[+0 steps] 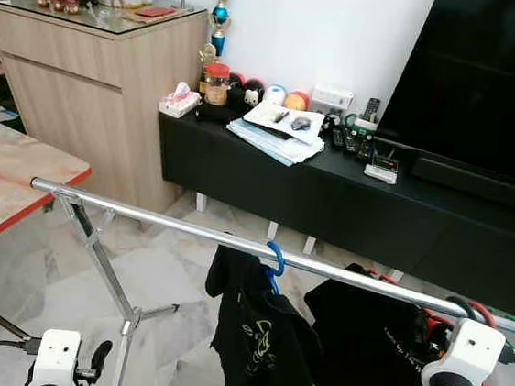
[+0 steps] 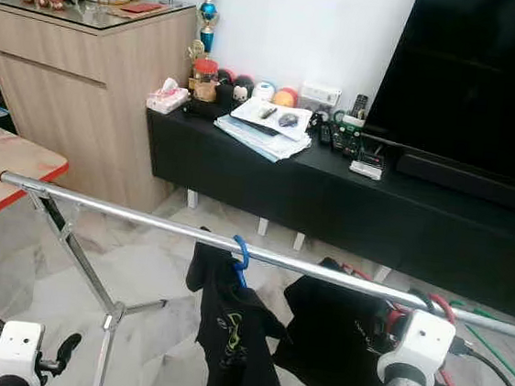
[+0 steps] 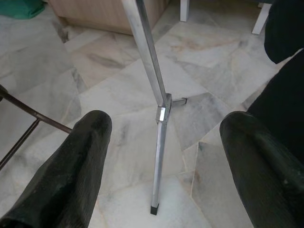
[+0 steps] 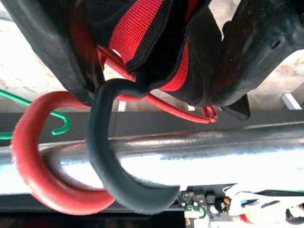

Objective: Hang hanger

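Note:
A silver rail (image 1: 171, 224) crosses in front of me at waist height. On it near the middle hangs a black shirt (image 1: 265, 341) by a blue hanger (image 1: 276, 258). Further right hangs a second black garment (image 1: 371, 339) with red trim. My right gripper (image 4: 159, 95) is shut on the neck of its black hanger, just under the rail (image 4: 213, 156). The black hook (image 4: 118, 175) lies over the rail, and beside it a red hook (image 4: 42, 175) does too. My left gripper (image 3: 166, 121) hangs low and open, facing the floor by the rack's leg (image 3: 159, 133).
Behind the rail stands a black TV console (image 1: 333, 178) with clutter and a large TV (image 1: 490, 79). A wooden cabinet (image 1: 86, 74) is at the back left, a red-edged table (image 1: 10, 176) at the left. A green hanger (image 4: 59, 124) lies beyond the rail.

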`<state>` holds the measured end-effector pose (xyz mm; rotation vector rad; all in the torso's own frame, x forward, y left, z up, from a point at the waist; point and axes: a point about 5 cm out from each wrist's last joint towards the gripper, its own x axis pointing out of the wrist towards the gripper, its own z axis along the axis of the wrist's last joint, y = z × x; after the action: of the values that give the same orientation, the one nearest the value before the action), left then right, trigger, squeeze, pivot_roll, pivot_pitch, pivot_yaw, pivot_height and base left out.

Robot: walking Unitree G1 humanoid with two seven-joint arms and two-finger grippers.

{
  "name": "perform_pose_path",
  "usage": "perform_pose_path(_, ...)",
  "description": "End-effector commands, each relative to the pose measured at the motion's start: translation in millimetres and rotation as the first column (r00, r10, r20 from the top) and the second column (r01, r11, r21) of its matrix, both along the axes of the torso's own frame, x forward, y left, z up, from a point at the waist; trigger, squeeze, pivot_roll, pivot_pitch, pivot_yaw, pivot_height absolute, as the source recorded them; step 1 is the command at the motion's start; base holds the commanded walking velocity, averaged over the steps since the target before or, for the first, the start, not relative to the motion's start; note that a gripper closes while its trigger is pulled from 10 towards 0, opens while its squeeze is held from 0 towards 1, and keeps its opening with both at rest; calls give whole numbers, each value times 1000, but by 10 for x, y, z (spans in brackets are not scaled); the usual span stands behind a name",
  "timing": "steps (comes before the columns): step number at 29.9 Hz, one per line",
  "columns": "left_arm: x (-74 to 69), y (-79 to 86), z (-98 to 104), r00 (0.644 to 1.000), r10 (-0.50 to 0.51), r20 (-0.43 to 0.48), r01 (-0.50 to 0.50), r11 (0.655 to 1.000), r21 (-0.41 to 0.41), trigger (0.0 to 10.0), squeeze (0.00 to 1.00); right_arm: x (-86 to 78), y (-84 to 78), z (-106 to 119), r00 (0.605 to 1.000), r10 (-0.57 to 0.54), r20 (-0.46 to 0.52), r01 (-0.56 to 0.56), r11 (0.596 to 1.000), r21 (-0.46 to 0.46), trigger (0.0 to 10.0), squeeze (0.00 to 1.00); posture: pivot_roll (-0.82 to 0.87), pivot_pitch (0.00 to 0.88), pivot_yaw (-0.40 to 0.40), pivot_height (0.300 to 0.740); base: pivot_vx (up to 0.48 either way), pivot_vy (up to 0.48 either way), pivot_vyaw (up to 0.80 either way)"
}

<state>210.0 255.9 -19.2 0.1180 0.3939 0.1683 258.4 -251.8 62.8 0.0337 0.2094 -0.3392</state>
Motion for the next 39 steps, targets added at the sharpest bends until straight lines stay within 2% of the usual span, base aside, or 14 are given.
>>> perform_pose_path(1, 19, -25, -10, 1000, -18, -15, 18, 1000, 11, 10000, 0, 34, -69, 34, 1000, -12, 5, 12, 1000, -10, 10000, 0, 127, 0, -26, 740, 0, 0, 0)
perform_pose_path(10, 39, -30, -11, 999, -27, -24, 28, 999, 18, 10000, 0, 203, -136, 23, 996, 44, -84, -47, 998, -32, 10000, 0, 132, 0, -22, 740, 0, 0, 0)
perform_pose_path(17, 41, -31, -25, 999, -25, -33, 26, 1000, 16, 10000, 0, 238, -130, -22, 985, 79, -150, -87, 995, -42, 10000, 0, 136, 0, -24, 740, 0, 0, 0)
perform_pose_path(19, 41, -31, -28, 999, -25, -35, 26, 1000, 15, 10000, 0, 193, -111, -98, 978, 80, -193, -88, 996, -31, 0, 0, 136, 0, -23, 740, 0, 0, 0)
perform_pose_path(27, 47, -35, -31, 999, -31, -40, 32, 999, 16, 10000, 0, 61, -40, -297, 946, 111, -304, -118, 993, -2, 0, 0, 132, 0, -21, 740, 0, 0, 0)
perform_pose_path(33, 54, -38, -31, 999, -31, -41, 32, 999, 17, 10000, 0, 68, -29, -296, 942, 116, -315, -121, 993, 3, 0, 0, 133, 0, -23, 740, 0, 0, 0)
perform_pose_path(39, 57, -38, -33, 999, -29, -42, 30, 999, 16, 10000, 0, 58, 6, -363, 920, 120, -373, -123, 992, 14, 0, 0, 137, 0, -25, 740, 0, 0, 0)
